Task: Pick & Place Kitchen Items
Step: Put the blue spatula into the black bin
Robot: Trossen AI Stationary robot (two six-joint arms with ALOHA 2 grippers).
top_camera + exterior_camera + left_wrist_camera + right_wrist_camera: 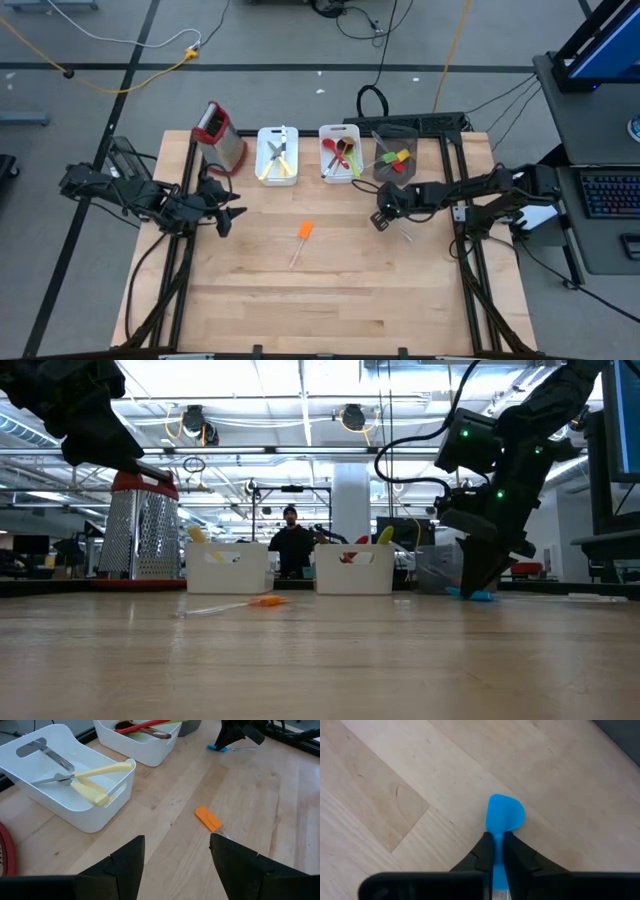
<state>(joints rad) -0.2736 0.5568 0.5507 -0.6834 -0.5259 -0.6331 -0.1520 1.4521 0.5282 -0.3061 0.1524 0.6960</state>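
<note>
A: Wood table (330, 290), largest item first: two white bins (277, 176) and a grey cup (394, 150), just past the right gripper (498, 851).
B: State?
A: Clenched on the blue spatula (504, 813), blade on the table. Grasp step; next a straight lift.
B: Left?
A: Left gripper (175, 855) spread, empty, orange spatula (208, 818) ahead of it.

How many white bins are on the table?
2. One white bin stands beside the metal grater and holds cream-handled knives. The other white bin stands between that bin and the grey cup, holding spoons. None looks hidden.
</note>
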